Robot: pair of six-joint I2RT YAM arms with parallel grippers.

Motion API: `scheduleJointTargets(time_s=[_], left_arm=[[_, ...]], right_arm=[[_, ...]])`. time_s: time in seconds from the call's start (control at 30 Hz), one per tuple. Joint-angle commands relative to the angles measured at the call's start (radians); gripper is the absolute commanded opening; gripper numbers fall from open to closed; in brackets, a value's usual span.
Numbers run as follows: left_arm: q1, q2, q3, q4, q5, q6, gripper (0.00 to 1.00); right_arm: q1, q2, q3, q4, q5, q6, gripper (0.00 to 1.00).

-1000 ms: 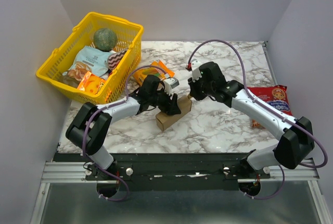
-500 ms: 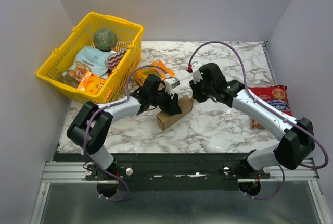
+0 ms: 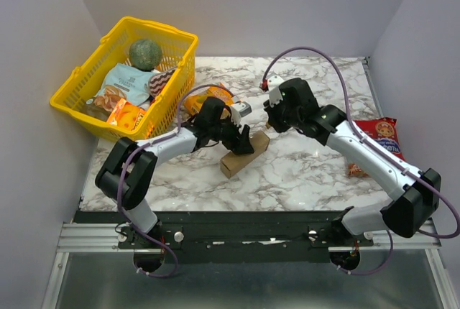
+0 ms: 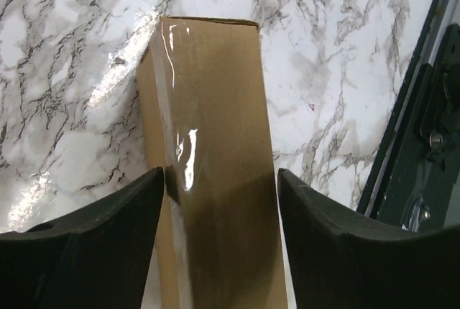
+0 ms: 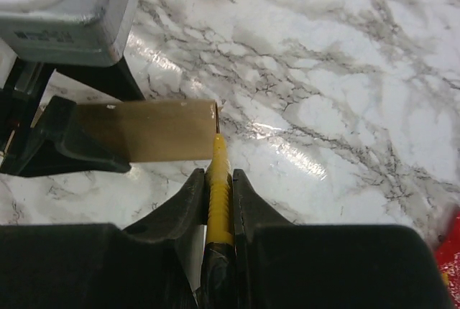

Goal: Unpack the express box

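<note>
Here, reading from the left: the yellow basket of groceries sits at upper left, its packet print too small to read. At centre the left gripper stands astride the express box, which lies on the marble table. Its jaws are parted wide, one finger against the cardboard and a sliver of marble showing at the other, so we judge it a loose bracket, not a clamp. Right of it, the right gripper is pinched tight on a slim yellow cutter, whose tip is lifted clear of the box's end corner. We judge the step to be drawing the cutter away and letting go of the box. The left jaws should open further and lift off the box, and the blade should move further away. The box shows no label. At far right, the red snack bag carries white lettering we cannot make out.
</note>
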Motion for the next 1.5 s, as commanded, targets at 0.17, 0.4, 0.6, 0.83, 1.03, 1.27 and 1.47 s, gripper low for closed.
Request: scheduleJointTargets(time_s=[0.17,0.4,0.6,0.83,1.03,1.27,1.47], left_arm=[[0.025,-0.047,0.17,-0.172,0.069,0.12,0.79],[0.06,0.028,0.222,-0.359,0.081,0.209,0.79],[0.095,0.096,0.214,-0.356,0.137,0.204,0.77],[0.155,0.177,0.185,-0.31,0.186,0.099,0.74],[0.158,0.257,0.168,-0.074,0.166,-0.131,0.7],[0.155,0.373,0.334,-0.049,0.15,-0.201,0.68],[0.154,0.376,0.296,-0.021,0.134,-0.204,0.68]], right_arm=[[-0.025,-0.066,-0.002,0.01,0.12,-0.076,0.0],[-0.042,-0.147,0.002,-0.021,0.028,-0.148,0.0],[-0.03,-0.209,0.056,-0.065,-0.145,-0.197,0.0],[0.097,-0.243,0.021,-0.035,-0.251,-0.311,0.0],[0.244,-0.203,-0.099,0.089,-0.129,-0.225,0.0],[0.395,-0.063,-0.079,0.229,-0.034,-0.16,0.0],[0.464,-0.02,-0.088,0.298,0.193,-0.171,0.0]])
